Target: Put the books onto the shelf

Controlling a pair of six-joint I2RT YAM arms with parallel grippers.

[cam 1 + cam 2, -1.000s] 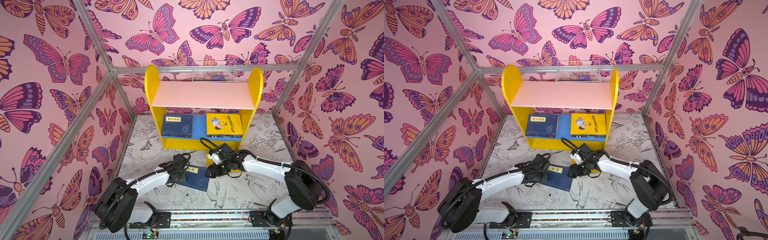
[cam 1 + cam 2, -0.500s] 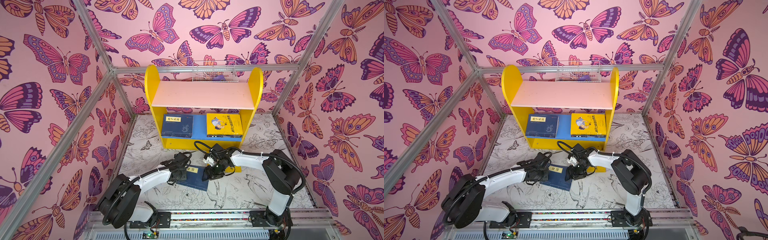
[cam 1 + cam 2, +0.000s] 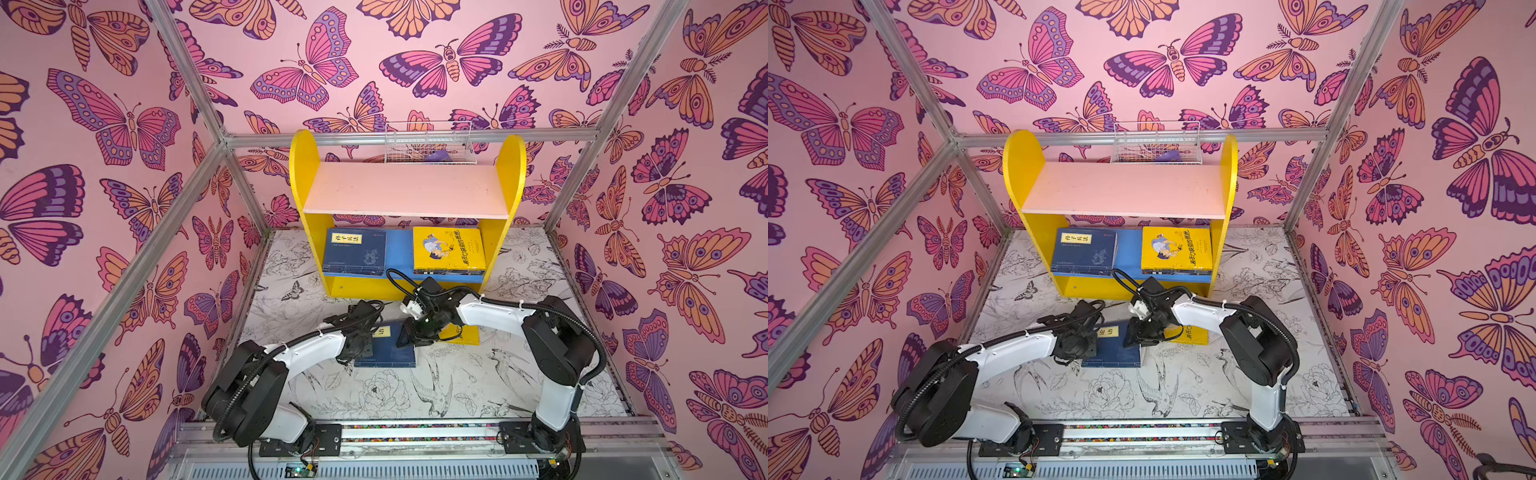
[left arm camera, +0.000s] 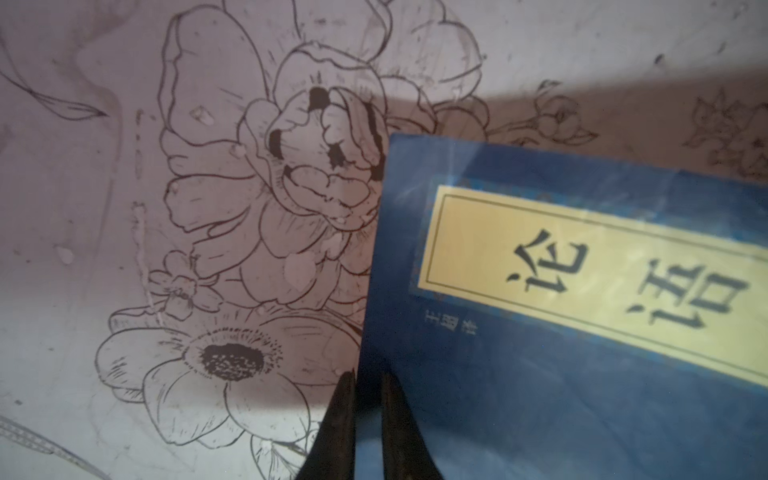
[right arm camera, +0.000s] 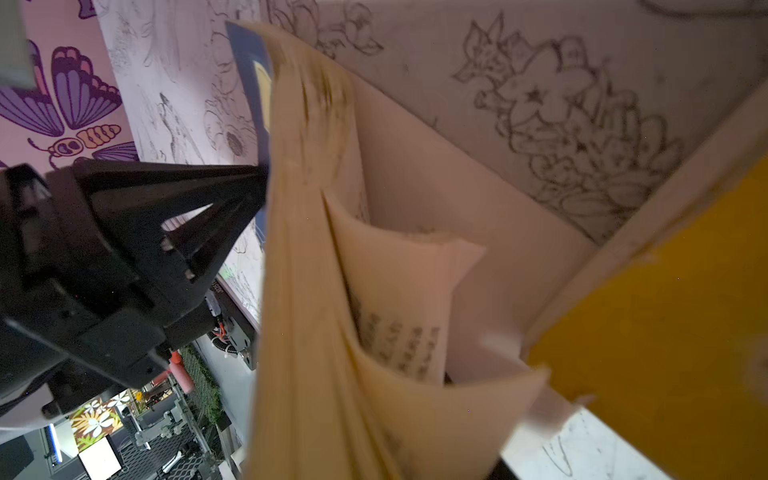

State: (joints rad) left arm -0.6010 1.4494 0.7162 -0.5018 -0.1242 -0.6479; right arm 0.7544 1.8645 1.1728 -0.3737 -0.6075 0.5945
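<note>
Navy paperback, thin and floppy, is what both arms are working.

Both top views: the navy book (image 3: pixel 390 353) lies mid-counter, just in front of the shelf (image 3: pixel 303 166), which stands at the far edge of the counter (image 3: pixel 374 399). The left tool (image 3: pixel 368 347) is on the book's left edge. The right tool (image 3: pixel 415 334) is on its right edge, and that side is tipped up off the counter. A yellow book (image 3: pixel 1196 334) lies flat just beside it toward the right edge, partly under the right arm. The shelf's lower board carries a navy stack (image 3: pixel 355 251) and a yellow stack (image 3: pixel 449 249); the top board is bare.

Left wrist: the fingers (image 4: pixel 340 419) are nearly together with a thin gap, straddling the book's edge near the corner by the title label. Can't tell whether they pinch the cover or just press it down.

Right wrist: the left arm's gripper is at the blue cover, and the right one's own fingers are almost wholly hidden behind the pages. Can't tell whether they clamp the cover plus part of the block. Loose leaves (image 5: pixel 395 291) fan out and droop.

Handling, my read:
- The book is light, has no stiffness, and the cover is probably slick.
- A grip on the page-edge side lets it splay, so leaves could crease or slip out.
- A better hold is the whole block pinched deep at the spine side, or both edges supported.
- It should go in flat on top of the navy stack.
</note>
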